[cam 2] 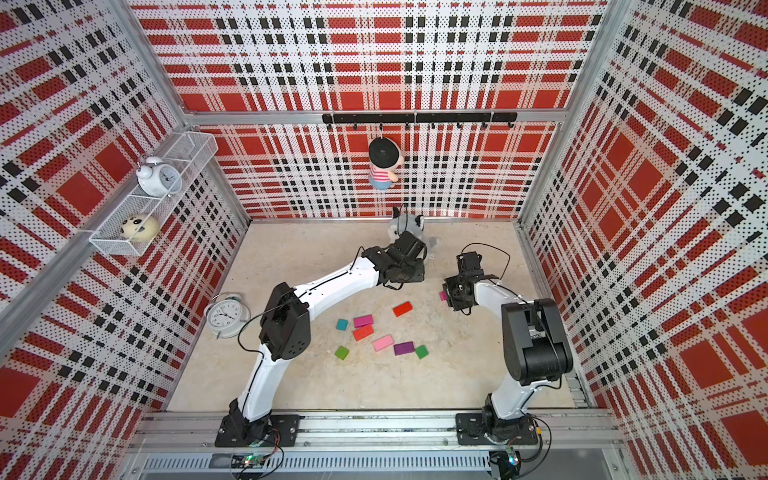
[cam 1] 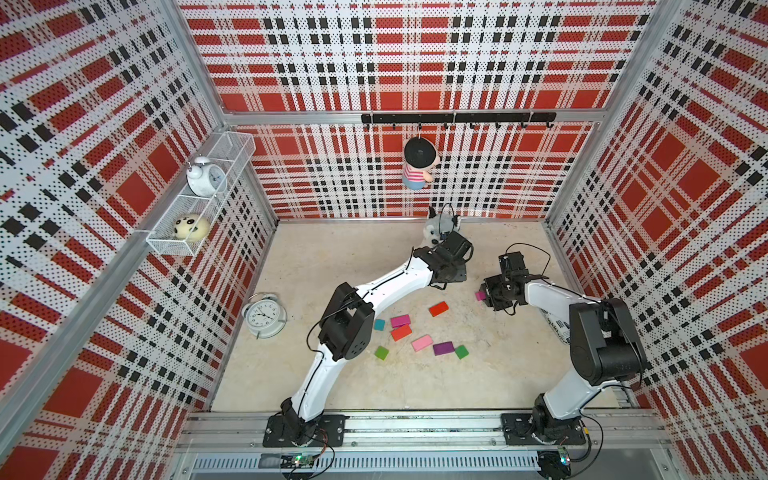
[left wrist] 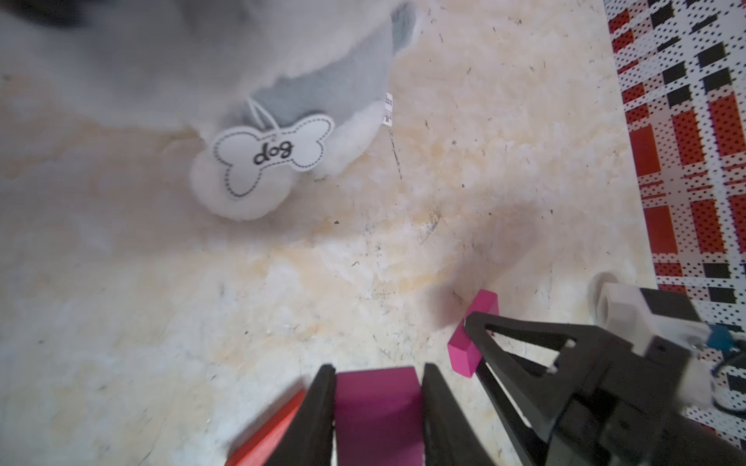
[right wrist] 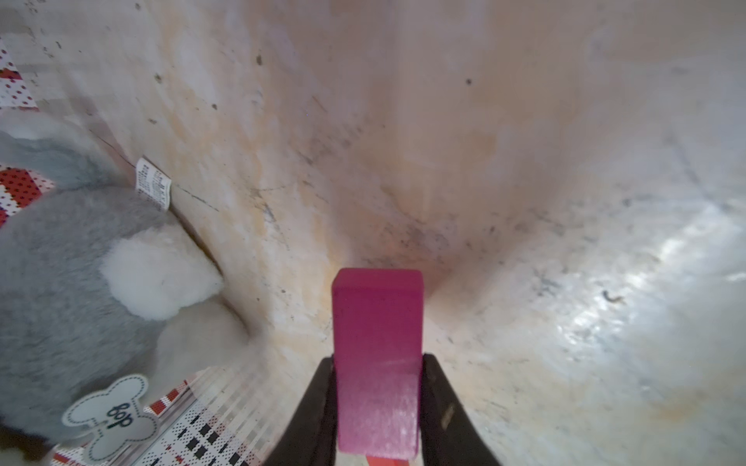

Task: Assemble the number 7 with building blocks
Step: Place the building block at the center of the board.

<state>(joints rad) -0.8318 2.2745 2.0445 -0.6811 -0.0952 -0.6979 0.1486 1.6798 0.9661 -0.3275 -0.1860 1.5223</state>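
Clamping on a dark magenta block (left wrist: 377, 415), the left gripper (left wrist: 378, 373) is pressing its two black fingers flat against the block's sides in the left wrist view, no gap showing. A red block (left wrist: 268, 433) is lying below one finger, blurred, and they are not touching.

Over on the other arm, the right gripper (right wrist: 377, 359) is squeezing a bright magenta block (right wrist: 377, 314) the same way, the block sticking out past the fingertips over the tabletop (right wrist: 524, 161). In both top views the bright magenta block (cam 1: 480, 296) (cam 2: 443, 296) is peeking out at that gripper's nose. The left gripper's block is held clear of the surface; whether the right one's is touching it, I cannot tell.

Both grippers are hanging near each other toward the back of the table. The plush dog (cam 1: 436, 227) is sitting just behind the left one, its bone-shaped tag (left wrist: 274, 155) reading "dog".

The other blocks are lying loose mid-table between the two arms:
- a teal square (cam 1: 379, 324)
- a magenta rectangle (cam 1: 400, 321) with a red rectangle (cam 1: 401, 332) just beside it
- a second red rectangle (cam 1: 438, 308) set apart toward the right arm
- a pink rectangle (cam 1: 422, 343)
- a purple rectangle (cam 1: 443, 348) just beside a green square (cam 1: 461, 352)
- a second green square (cam 1: 381, 353) near the left arm's elbow

A white alarm clock (cam 1: 264, 318) is lying near the table's left edge.
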